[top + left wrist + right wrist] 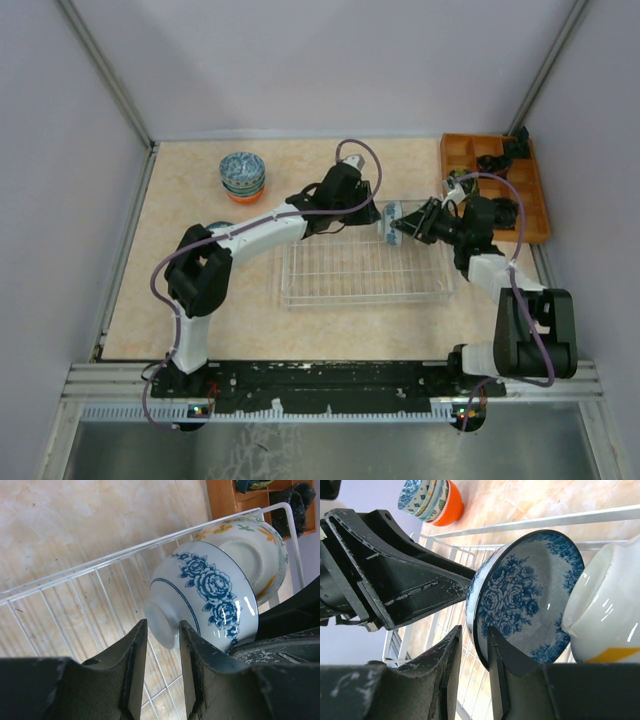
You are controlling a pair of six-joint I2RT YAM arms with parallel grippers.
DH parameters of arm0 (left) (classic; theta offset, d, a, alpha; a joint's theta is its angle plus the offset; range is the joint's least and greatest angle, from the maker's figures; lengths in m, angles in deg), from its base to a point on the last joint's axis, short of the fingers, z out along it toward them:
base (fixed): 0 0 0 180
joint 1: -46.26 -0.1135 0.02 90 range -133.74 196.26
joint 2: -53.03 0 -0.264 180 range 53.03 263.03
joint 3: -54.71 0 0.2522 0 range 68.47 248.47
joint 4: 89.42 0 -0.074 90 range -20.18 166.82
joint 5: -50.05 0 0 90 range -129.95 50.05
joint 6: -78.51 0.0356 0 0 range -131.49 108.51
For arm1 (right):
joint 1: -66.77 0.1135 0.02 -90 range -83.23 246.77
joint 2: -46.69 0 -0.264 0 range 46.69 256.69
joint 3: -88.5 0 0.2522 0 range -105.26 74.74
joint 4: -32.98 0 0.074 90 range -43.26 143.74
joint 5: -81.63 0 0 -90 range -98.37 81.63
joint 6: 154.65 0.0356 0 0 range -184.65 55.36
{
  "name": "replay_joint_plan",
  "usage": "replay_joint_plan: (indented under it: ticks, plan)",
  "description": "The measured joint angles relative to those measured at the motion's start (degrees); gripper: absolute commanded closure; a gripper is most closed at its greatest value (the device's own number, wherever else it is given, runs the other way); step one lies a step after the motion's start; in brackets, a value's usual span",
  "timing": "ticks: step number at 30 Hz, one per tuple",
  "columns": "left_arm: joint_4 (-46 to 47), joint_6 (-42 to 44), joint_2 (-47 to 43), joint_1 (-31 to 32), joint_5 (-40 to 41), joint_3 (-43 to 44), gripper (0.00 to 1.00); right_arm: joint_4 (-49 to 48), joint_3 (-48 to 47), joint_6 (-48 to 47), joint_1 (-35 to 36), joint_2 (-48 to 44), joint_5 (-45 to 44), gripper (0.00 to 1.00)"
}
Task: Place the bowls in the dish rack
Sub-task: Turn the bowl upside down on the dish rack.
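Two grippers share a blue rose bowl (391,222) at the upper right corner of the dish rack (340,285).
At the upper left of the top view a stack of bowls (242,176) waits outside the rack. The left arm rises from the lower left, elbow bent, forearm reaching toward centre. The left gripper (162,630) is clenched on the blue bowl's foot ring and holds it on edge, just beside a flowered bowl (250,535) leaning in the rack's corner. The right arm folds in from the right, and the right gripper (474,637) straddles the rim; I cannot tell whether it pinches or has let go. To do this well, I judge, settle the bowl on edge against its neighbour and free each hand only once the wire carries it.
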State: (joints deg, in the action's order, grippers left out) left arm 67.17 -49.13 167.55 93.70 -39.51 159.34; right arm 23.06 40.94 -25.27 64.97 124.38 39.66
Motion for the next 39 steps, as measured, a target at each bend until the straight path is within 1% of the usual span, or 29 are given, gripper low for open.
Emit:
replay_joint_plan:
  ticks: [9, 14, 18, 28, 34, 39]
  plan:
    - [-0.63, -0.02, 0.2, 0.81, -0.11, 1.14, 0.62, 6.36, -1.31, -3.48, -0.04, -2.23, -2.27, 0.67]
    - [-0.76, -0.04, 0.33, 1.11, -0.26, 1.36, 0.62, 10.08, -2.21, -5.25, -0.15, -3.85, -3.56, 0.62]
    - [-0.9, -0.04, 0.5, 1.2, -0.35, 1.51, 0.62, 13.4, -3.41, -6.84, -0.15, -5.27, -5.03, 0.59]
    - [-2.01, -0.02, 0.9, 1.44, -0.48, 2.62, 0.62, 22.1, -7.58, -10.84, -0.15, -8.59, -8.79, 0.57]
    - [-2.54, -0.02, 1.77, 1.7, -0.55, 4.13, 0.62, 25.38, -8.79, -12.35, -0.15, -9.94, -10.75, 0.56]
    - [-2.86, -0.02, 2.47, 1.7, -0.7, 5.25, 0.62, 28.83, -9.92, -13.4, -0.15, -11.13, -12.5, 0.53]
